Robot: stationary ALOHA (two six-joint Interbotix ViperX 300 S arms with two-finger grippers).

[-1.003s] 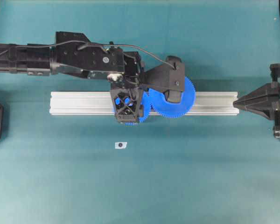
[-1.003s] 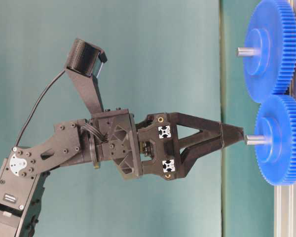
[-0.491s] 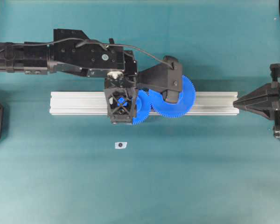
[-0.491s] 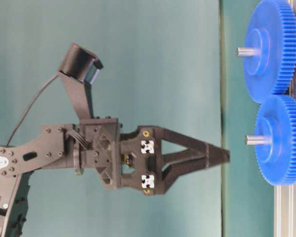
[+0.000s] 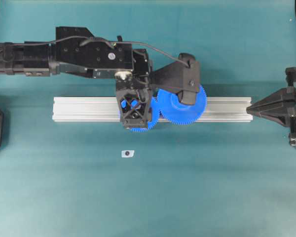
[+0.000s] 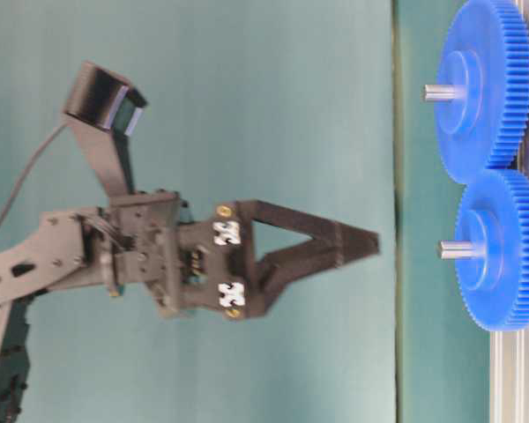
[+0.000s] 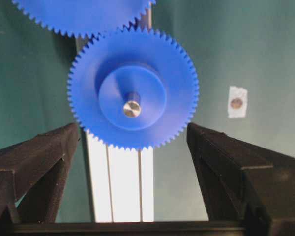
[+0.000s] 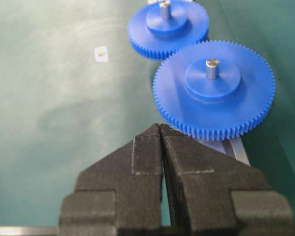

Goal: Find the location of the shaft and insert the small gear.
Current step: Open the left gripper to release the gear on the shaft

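Two blue gears in mesh on the aluminium rail (image 5: 79, 109), small gear (image 6: 502, 251) nearest the left pincer (image 6: 366, 248), larger gear (image 6: 480, 88) beside it, each with a metal pin standing out of its hub. Left pincer spread wide and empty, pointed at the small gear but clearly apart from it. Right pincer (image 5: 249, 109) pressed shut on nothing, parked at the far end of the rail. Flat white patch alone on the worktop (image 5: 212, 187), near the rail on its front side, well clear of both gears and both arms. Likely trouble from here: closing on the toothed rim off-centre and tipping the small gear on its pin; catching the larger gear's teeth with one finger, given the mesh; pulling at an angle and binding the hub. Also easy to mistake the white patch for the target, or to knock either metal shaft through a careless sweep of arm or gear. From overhead, only a sliver of the small gear under the left wrist, yet a plain fix on the white patch's place relative to the rail. From table level, the gap between fingertips and gear, hidden overhead, and both metal shafts standing out of the gears. From the left wrist, both fingers flanking the gear, with the shaft in its hub and the white patch off to one side.
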